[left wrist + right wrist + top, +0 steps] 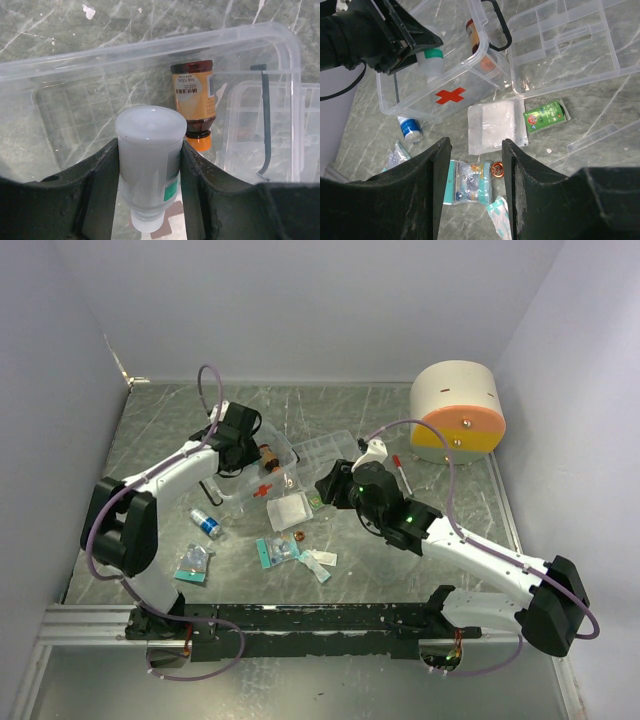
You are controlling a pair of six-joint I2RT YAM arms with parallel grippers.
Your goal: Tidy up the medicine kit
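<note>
My left gripper [150, 185] is shut on a white bottle [149, 155] with a green label, held cap down over the clear medicine box [262, 472] with a red cross [450, 95]. An orange-brown bottle [194, 102] lies inside the box. My right gripper [476, 190] is open and empty, hovering above a clear gauze pouch [495, 124], a small round tin [496, 170] and a teal-edged packet [469, 182]. A green sachet [547, 116] lies to the right. A blue bottle [207, 523] lies left of the box.
A clear divider tray [565, 40] lies right of the box, with the clear lid [600, 142] nearer. A teal packet [194, 562] and plasters [320, 562] lie near the front. A round white, orange and yellow container [457, 412] stands back right. A red-tipped thermometer [401, 472] lies near it.
</note>
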